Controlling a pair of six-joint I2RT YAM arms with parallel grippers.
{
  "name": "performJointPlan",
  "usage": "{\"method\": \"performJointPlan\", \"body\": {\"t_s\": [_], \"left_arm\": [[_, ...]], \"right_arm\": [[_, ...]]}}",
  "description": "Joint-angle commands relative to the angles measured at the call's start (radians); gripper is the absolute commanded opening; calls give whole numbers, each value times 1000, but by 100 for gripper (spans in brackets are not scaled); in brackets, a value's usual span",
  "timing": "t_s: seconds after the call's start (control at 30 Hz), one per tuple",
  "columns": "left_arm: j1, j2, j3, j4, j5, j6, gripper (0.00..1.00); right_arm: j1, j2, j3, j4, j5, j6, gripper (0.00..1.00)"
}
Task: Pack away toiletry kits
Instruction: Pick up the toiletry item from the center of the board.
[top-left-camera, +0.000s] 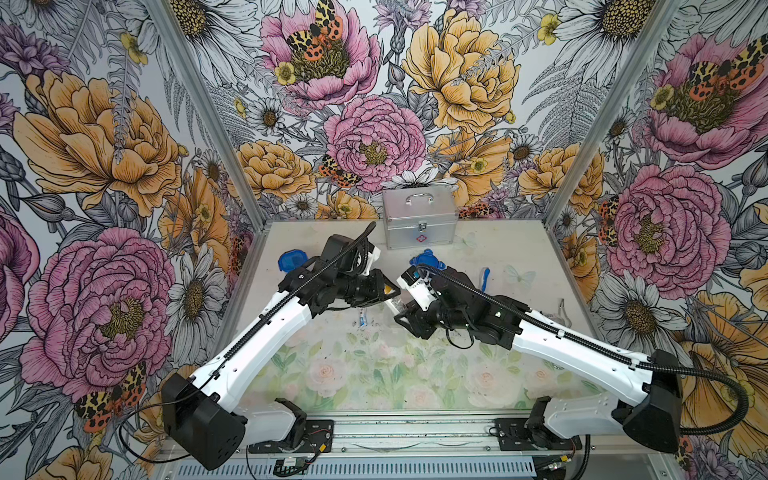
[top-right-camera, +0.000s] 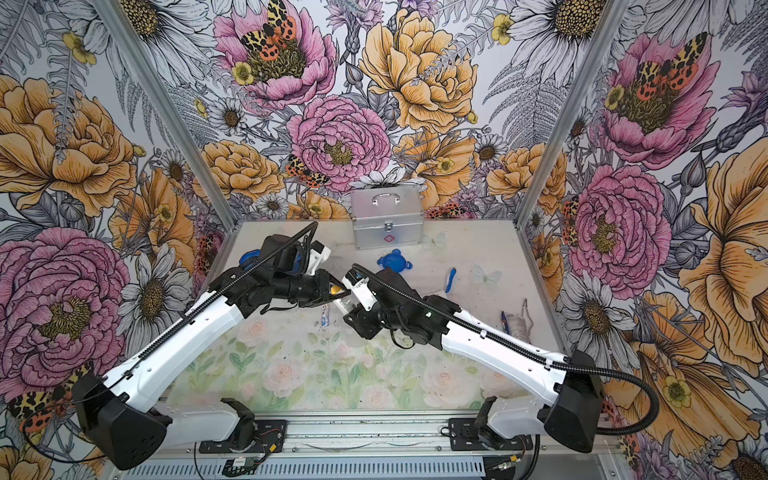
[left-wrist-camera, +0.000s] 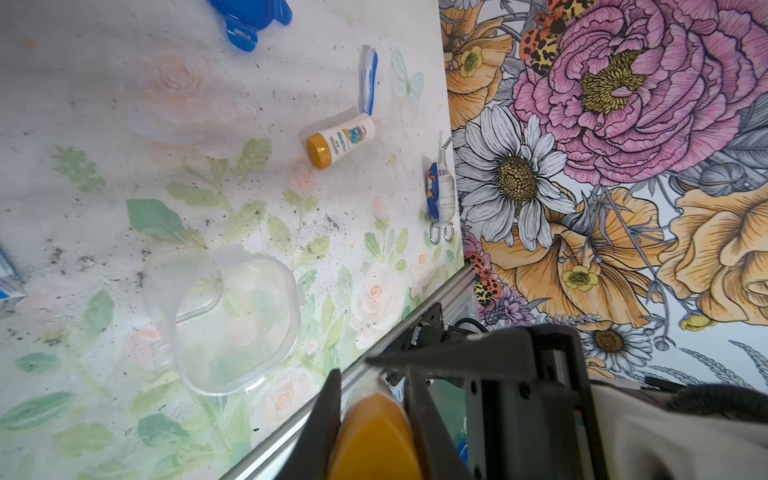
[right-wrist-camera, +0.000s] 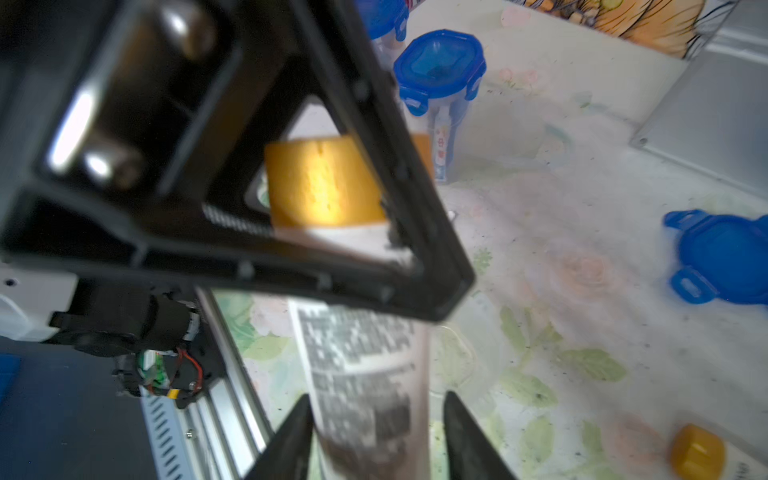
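White plastic bottle with yellow-orange cap (right-wrist-camera: 361, 365), frame centre: cap pinched by left gripper (left-wrist-camera: 372, 390), right gripper (right-wrist-camera: 378, 399) spread around body; withdraw straight, without nudging.

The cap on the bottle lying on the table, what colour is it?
Yellow-orange cap; the left wrist view shows it best.

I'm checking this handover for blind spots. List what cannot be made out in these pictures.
- White bottle with yellow-orange cap: label print blurred in the right wrist view, too close to the lens.
- Blue-lidded clear plastic cup: mostly behind the left arm in both top views.
- Small white-blue tube: cut off by the left wrist picture's edge, and blurred.
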Motion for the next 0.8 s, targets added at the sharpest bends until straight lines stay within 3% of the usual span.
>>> {"method": "performJointPlan", "body": {"t_s": [0.0, 0.23, 0.47, 0.77], "left_arm": [[-16, -51, 23, 0, -140, 62, 0], [-151, 10, 79, -12, -498, 158, 0], [-271, 80, 109, -11, -759, 222, 0], [-299, 96, 59, -9, -791, 253, 0]], "right_arm": [[-51, -118, -80, 9, 93, 90, 99], [-251, -326, -216, -70, 177, 269, 99], [-383, -221, -203, -261, 214, 442, 100], [-431, 32, -148, -236, 216, 520, 100]]}}
